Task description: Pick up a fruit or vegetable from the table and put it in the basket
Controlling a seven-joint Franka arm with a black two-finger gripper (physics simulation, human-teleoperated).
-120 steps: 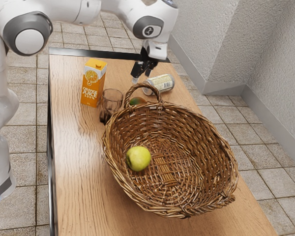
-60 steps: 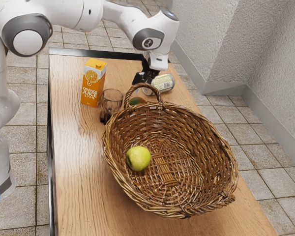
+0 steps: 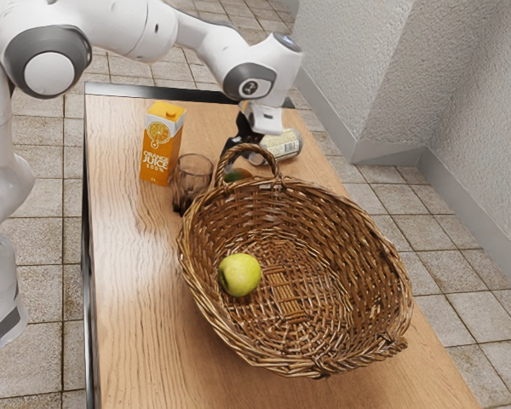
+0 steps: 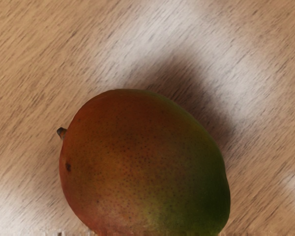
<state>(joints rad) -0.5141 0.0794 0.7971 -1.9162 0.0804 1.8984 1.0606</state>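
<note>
Nearest the exterior camera you have the basket (image 3: 345,239) on the tabletop (image 3: 128,273), open side up, with an apple (image 3: 240,275) already lying inside; neither has shifted over the last second. Just past the basket's rim, by its upright handle (image 3: 273,162), is the mango (image 3: 236,175), the fruit to go for, resting on the wood outside the basket. What has changed is your gripper (image 3: 232,152): it has come down and drawn in close behind the handle, over the mango. That suggests you are on the final approach, with the grasp still to be confirmed; you cannot tell from here whether the gripper is open or closed, nor whether it touches the fruit. The mango lies on its side, its stem sticking out from the redder end and pointing away from the green end; its long axis runs between those two, roughly across the wood grain. Closing over its narrower width would likely hold best, and you'll want a straight lift first, since the handle could snag the hand. Beside the basket stands the glass (image 3: 192,175), then farther off the juice carton (image 3: 161,145), upright, and the can (image 3: 283,145) on its side, all unmoved.
</note>
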